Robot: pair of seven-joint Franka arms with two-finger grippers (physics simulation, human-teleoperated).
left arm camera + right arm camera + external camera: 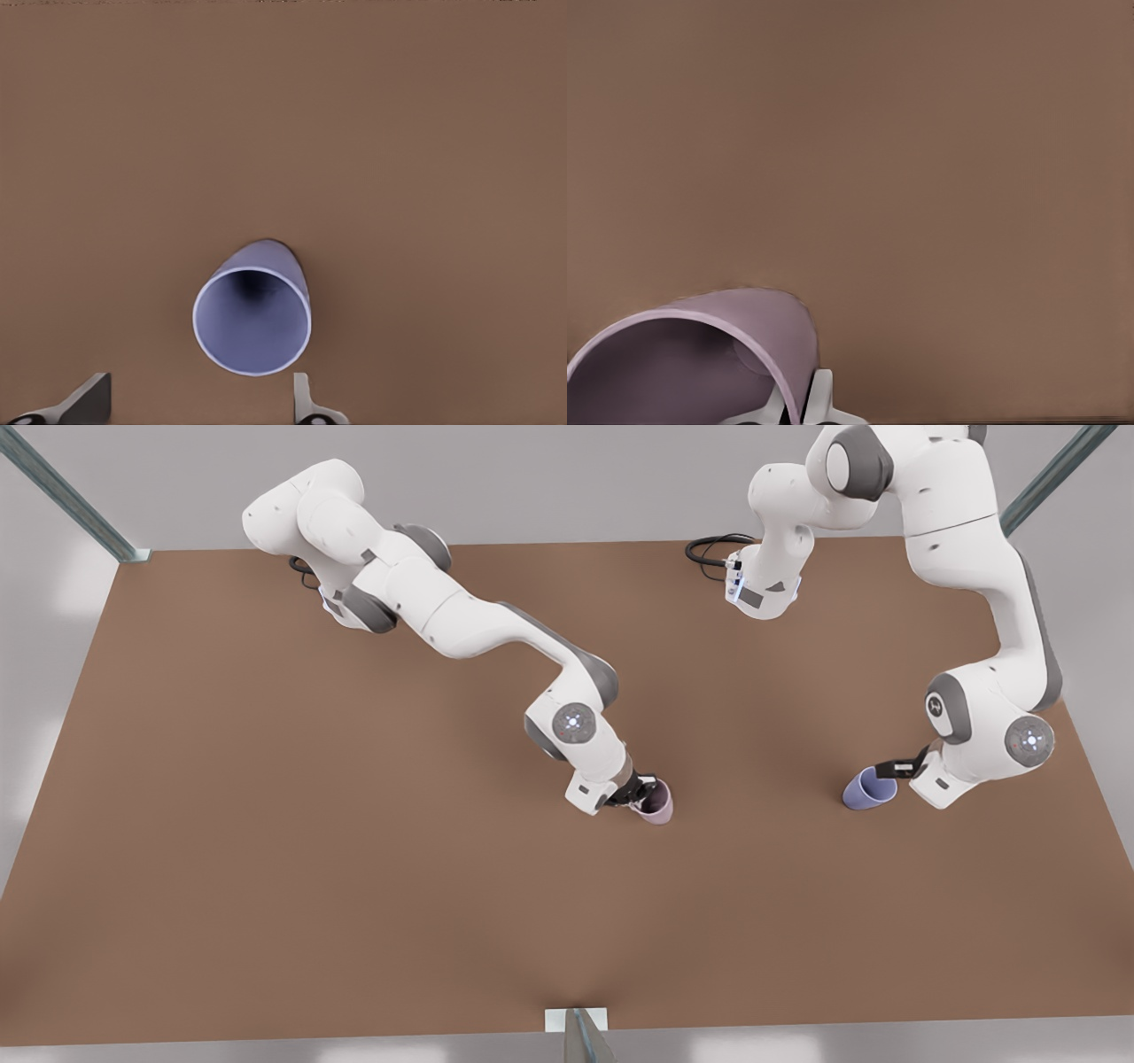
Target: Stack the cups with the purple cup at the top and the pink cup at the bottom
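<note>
No stacking so far: right gripper is pinching the pink cup by its rim mid-table, left gripper is spread above the purple cup, well apart.

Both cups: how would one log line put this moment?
right gripper: shut on pink cup rim | left gripper: open above purple cup | not stacked

You see a big brown desk with a flat, plain top. Grey metal posts stand at its far corners. A black cable curls on the far edge.
</note>
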